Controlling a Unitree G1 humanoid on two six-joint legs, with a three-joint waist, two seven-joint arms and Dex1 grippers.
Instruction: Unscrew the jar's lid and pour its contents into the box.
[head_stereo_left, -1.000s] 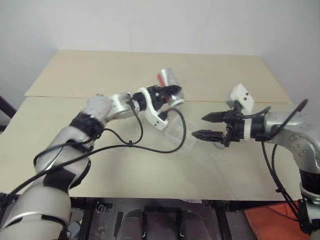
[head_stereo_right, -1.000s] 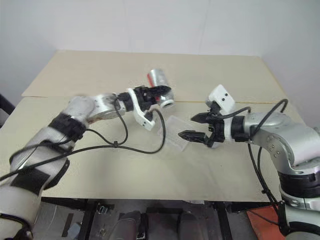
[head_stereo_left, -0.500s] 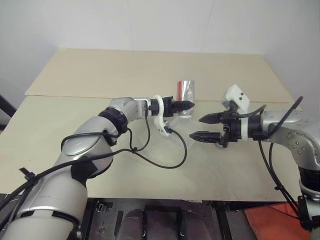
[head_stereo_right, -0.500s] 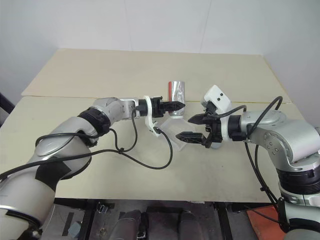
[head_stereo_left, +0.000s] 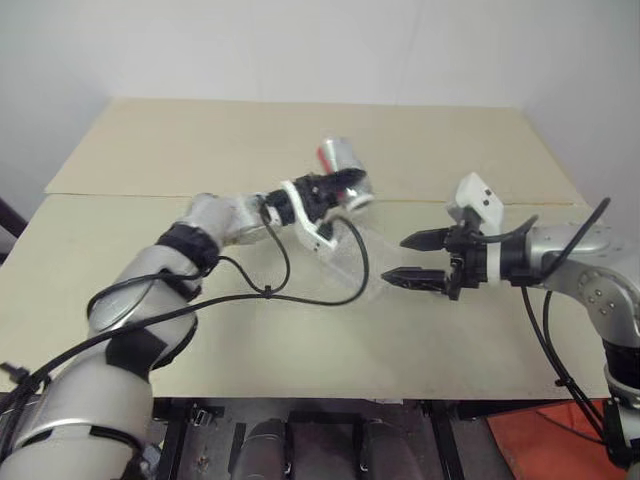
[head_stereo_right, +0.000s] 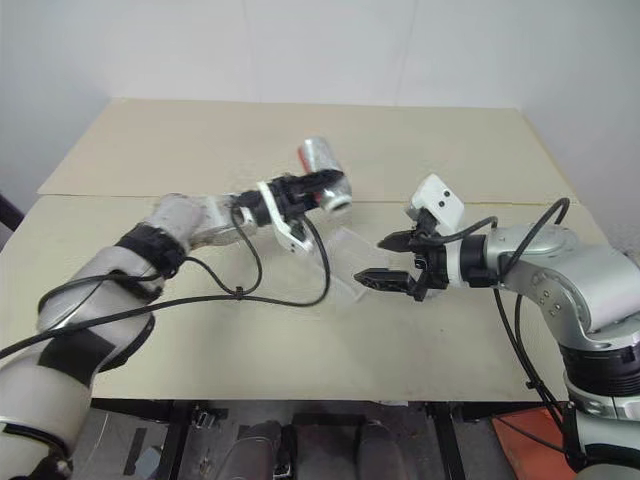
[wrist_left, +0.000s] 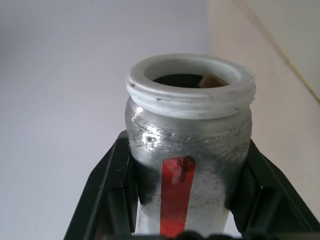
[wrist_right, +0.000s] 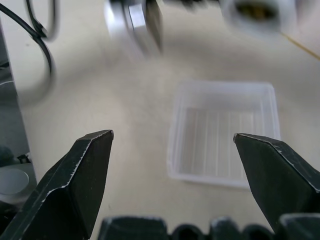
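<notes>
Silver jar (head_stereo_left: 343, 176), lid off, is clamped tilted in the left gripper (head_stereo_left: 345, 186), at eleven o'clock above the box (wrist_right: 223, 132). Right gripper (head_stereo_left: 418, 259) waits wide open, empty. Pouring step; next, I think, more tipping.

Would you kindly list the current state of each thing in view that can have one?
Silvery-grey cylindrical jar with red stripe: uncapped, tilted, held off the table.
Brownish bit of contents: inside the jar, at its mouth.
Clear plastic rectangular box: on the table, empty.
Left pincer: shut on the jar.
Right pincer: open, holding nothing, near the box.
</notes>
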